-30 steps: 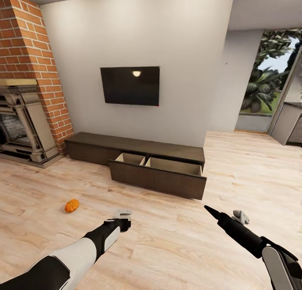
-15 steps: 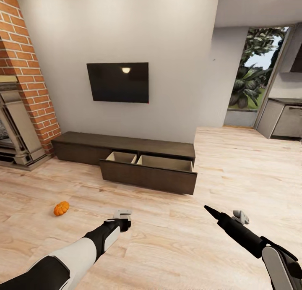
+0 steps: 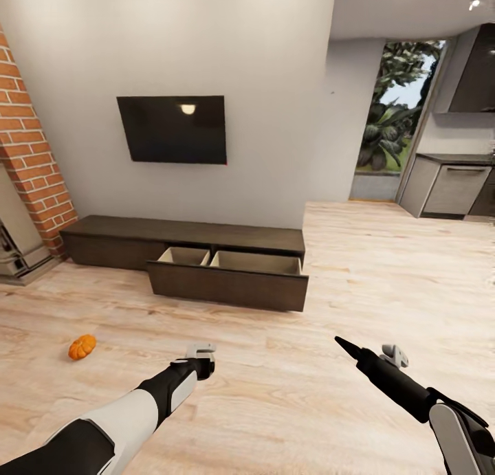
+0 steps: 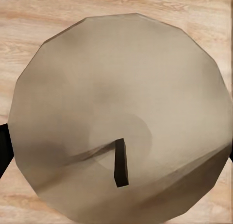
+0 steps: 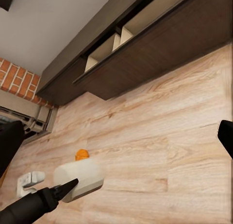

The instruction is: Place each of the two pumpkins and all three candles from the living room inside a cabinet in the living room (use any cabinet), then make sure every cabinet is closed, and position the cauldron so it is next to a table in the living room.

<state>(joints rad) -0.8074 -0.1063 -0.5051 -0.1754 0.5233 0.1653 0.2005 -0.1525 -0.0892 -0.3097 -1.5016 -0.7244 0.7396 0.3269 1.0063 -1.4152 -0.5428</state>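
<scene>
Against the head picture of half a second ago, the whole view is displaced to the left: the brick chimney (image 3: pixel 31 179) now sits at the far left edge and a kitchen counter (image 3: pixel 447 186) enters at far right. This is camera motion; both arms keep the same place in the head view.

Left to right in the head view: the pumpkin (image 3: pixel 82 346) lies on the wood floor (image 3: pixel 289 392), near left, well apart from the cabinet (image 3: pixel 185 245). The cabinet's long axis runs left to right along the far wall below the television (image 3: pixel 172 129). Its right-hand drawer front is pulled out toward the near side, showing two pale compartments.

The left gripper (image 3: pixel 199 361) is at centre, low. The left wrist view shows a candle (image 4: pixel 121 117) end-on, wick toward the camera, with dark fingers (image 4: pixel 4 148) at both sides of it; the gripper is closed on the candle. The right wrist view shows that candle held above the floor, in front of the pumpkin.

The right gripper (image 5: pixel 121 161) is spread wide with nothing in it, over bare floor.
</scene>
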